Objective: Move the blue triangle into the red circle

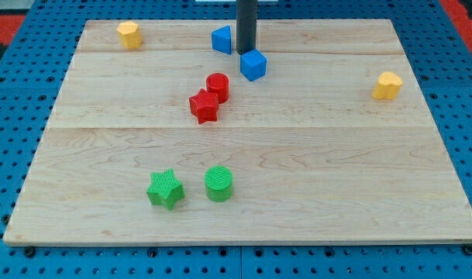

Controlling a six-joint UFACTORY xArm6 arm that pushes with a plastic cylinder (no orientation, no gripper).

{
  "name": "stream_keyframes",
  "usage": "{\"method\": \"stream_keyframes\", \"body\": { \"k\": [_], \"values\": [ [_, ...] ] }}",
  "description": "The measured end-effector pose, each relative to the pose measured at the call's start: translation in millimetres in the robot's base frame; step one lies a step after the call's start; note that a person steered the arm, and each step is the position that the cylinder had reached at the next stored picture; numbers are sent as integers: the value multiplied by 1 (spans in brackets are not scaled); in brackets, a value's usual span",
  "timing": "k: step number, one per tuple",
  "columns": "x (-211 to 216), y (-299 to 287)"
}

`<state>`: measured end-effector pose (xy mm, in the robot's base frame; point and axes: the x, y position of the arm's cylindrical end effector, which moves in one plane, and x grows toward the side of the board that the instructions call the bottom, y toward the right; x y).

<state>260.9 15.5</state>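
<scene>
The blue triangle lies near the view's top, just left of my rod. My tip stands right beside it, between it and the blue cube, which sits just below and to the right of the tip. The red circle is a short cylinder below the tip, toward the board's middle. It touches the red star at its lower left.
A yellow hexagon block sits at the top left. A yellow heart block sits at the right. A green star and a green circle sit near the bottom. The wooden board lies on a blue pegboard.
</scene>
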Motion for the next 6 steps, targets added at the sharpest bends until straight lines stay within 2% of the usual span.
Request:
{"method": "stream_keyframes", "body": {
  "k": [1,3,4,5,6],
  "values": [
    [-33,-21],
    [-15,-107],
    [-34,-131],
    [12,-128],
    [52,-78]
  ]
}}
